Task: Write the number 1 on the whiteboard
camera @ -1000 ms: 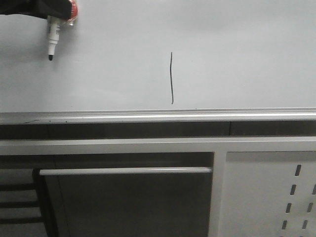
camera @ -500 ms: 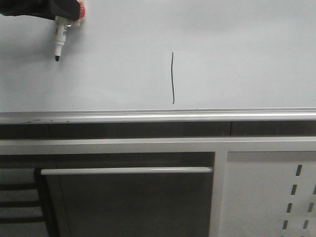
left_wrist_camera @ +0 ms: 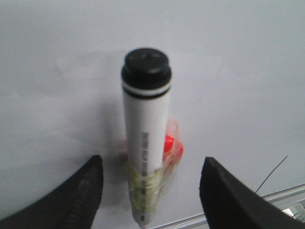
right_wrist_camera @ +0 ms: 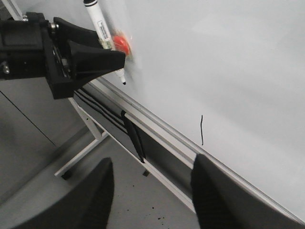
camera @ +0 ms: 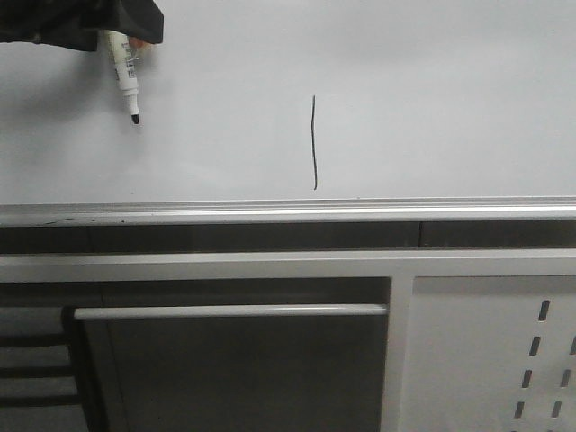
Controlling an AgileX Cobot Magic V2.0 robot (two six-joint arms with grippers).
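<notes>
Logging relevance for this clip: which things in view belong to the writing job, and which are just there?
Belongs to the job:
whiteboard
number 1
marker pen
left gripper, around the marker pen

Just there:
silver rail
slotted white panel
red blob behind the marker pen
right gripper, open

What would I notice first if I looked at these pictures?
A thin black line, the number 1, stands near the middle of the big pale whiteboard, just above its silver rail. Up in the left corner, a marker pen points down from the left gripper, away from the line.
</notes>
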